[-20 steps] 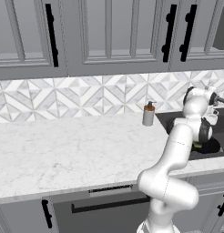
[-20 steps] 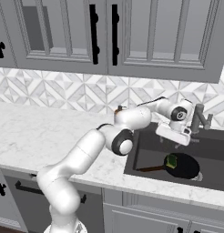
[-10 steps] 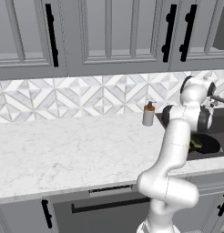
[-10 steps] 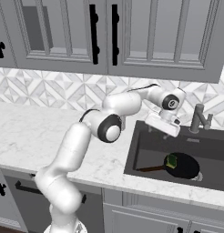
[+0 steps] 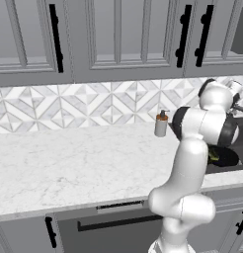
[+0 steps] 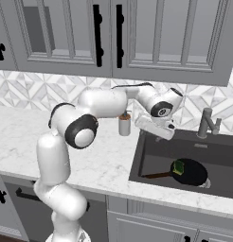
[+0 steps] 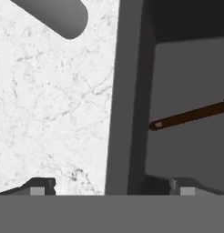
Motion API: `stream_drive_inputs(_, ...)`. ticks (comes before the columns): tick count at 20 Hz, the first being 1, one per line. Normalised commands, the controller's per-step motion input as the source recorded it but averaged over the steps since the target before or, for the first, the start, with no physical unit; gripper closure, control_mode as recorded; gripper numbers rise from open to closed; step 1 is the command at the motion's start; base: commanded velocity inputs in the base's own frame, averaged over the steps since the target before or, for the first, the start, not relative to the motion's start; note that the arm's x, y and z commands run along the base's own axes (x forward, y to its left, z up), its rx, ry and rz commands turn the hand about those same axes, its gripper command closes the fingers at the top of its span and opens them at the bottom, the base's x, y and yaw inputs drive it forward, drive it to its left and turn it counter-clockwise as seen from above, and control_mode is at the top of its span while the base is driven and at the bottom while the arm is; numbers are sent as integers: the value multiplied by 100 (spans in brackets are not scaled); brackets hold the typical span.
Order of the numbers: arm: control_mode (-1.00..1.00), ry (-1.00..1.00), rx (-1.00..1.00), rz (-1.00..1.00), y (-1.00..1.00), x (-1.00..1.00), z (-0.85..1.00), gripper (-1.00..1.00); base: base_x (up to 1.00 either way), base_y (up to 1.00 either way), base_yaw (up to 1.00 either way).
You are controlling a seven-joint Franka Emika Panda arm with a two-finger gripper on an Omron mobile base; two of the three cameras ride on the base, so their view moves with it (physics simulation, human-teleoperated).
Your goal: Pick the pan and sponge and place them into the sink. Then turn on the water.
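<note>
Seen from the right base, the arm bends from the counter (image 6: 104,160) toward the sink (image 6: 151,146), its hand (image 6: 156,128) spread wide and empty above the basin's left rim. Marble counter, patterned backsplash, grey cabinets (image 6: 151,38) overhead. A soap bottle (image 6: 124,124) stands beside the hand. The pan (image 6: 188,171) lies in the sink with the sponge (image 6: 178,167) on it, faucet (image 6: 207,123) behind. The hand view adds the pan's brown handle tip against the basin floor
</note>
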Motion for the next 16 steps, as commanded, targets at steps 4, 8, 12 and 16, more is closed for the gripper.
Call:
stream_drive_inputs(4, -100, -6, -2, 0, 75, -75, 58, -100, 0, 0, 0)
stream_drive_inputs(8, -100, 0, 0, 0, 72, -75, 56, -100, 0, 0, 0)
stream_drive_inputs(12, -100, 2, 0, 0, 78, -69, 52, -100, 0, 0, 0)
stream_drive_inputs(16, -100, 0, -2, 0, 81, -69, 44, -100, 0, 0, 0)
